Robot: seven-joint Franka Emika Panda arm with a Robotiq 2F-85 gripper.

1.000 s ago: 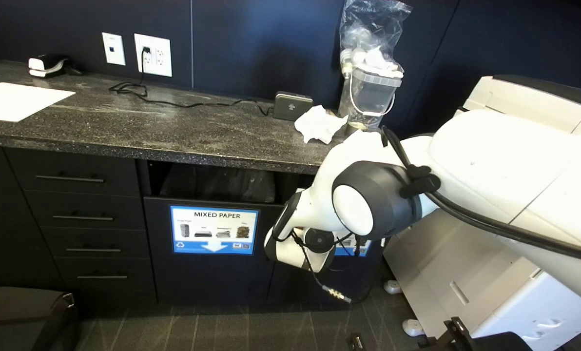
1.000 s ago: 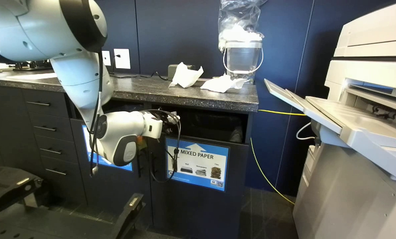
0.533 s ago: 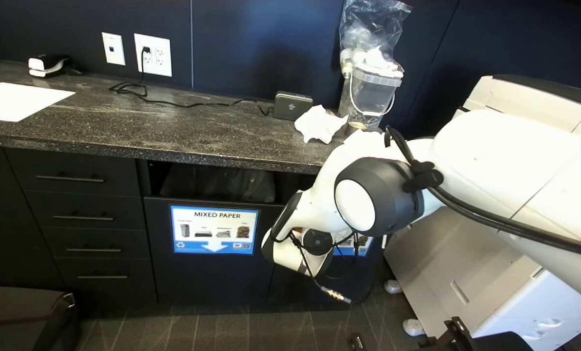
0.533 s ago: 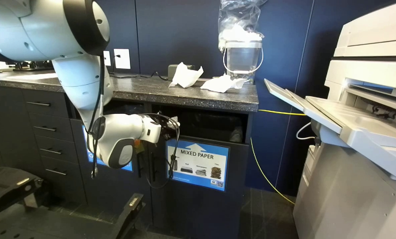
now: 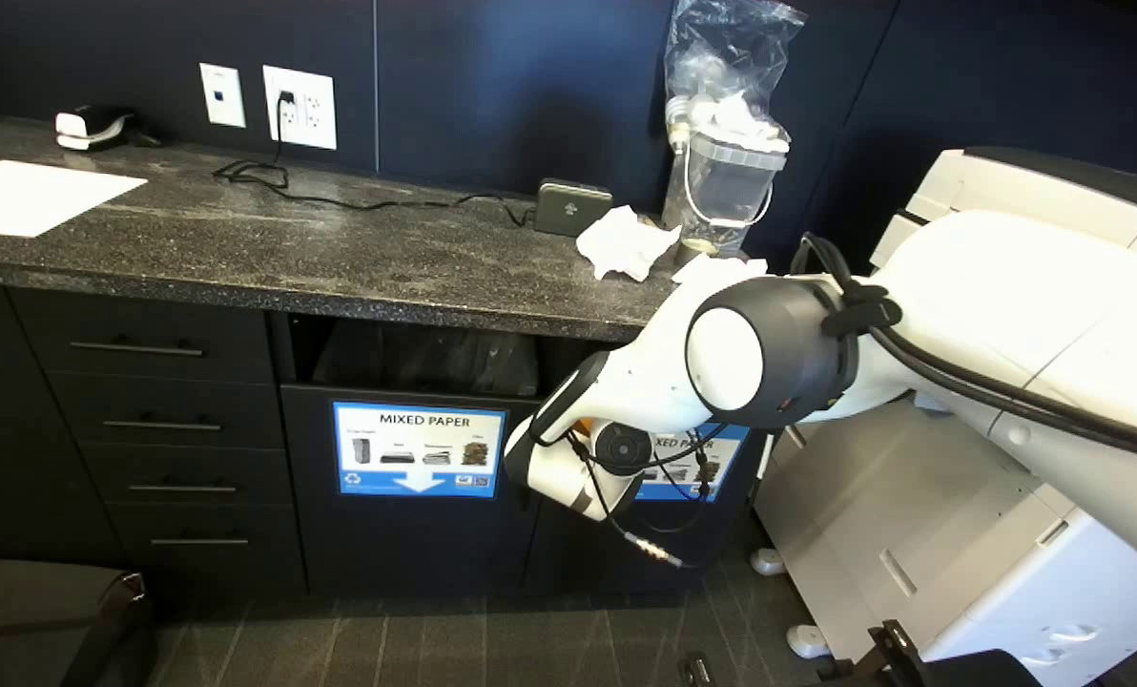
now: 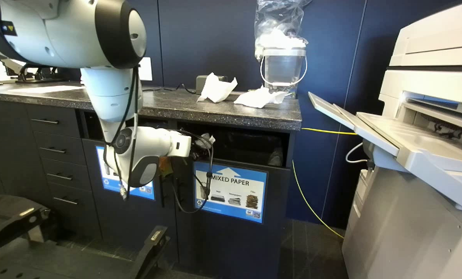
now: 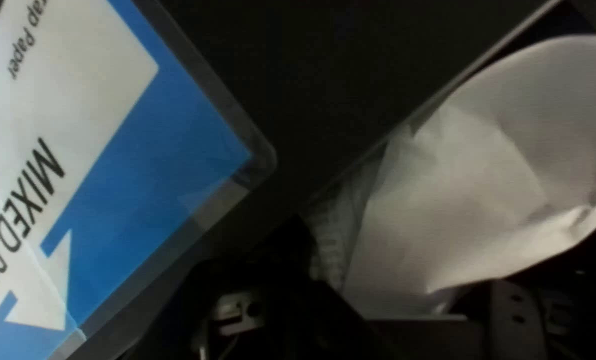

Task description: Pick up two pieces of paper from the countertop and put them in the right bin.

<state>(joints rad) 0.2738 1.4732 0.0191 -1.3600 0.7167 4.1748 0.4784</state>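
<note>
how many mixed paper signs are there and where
2: a down-arrow sign on the left bin, and an up-arrow sign on the right bin, partly behind a cable. More may be hidden.

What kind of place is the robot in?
Probably an office copy room: I see a big copier-like machine, a bin with a MIXED PAPER sign, and a long countertop.

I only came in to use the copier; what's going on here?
A robot arm has its open tool at the slot of the right mixed-paper bin, one rumpled paper sheet between the jaws. Whether they touch it is unclear. A second rumpled sheet and a third lie on the countertop, not yet binned.
</note>
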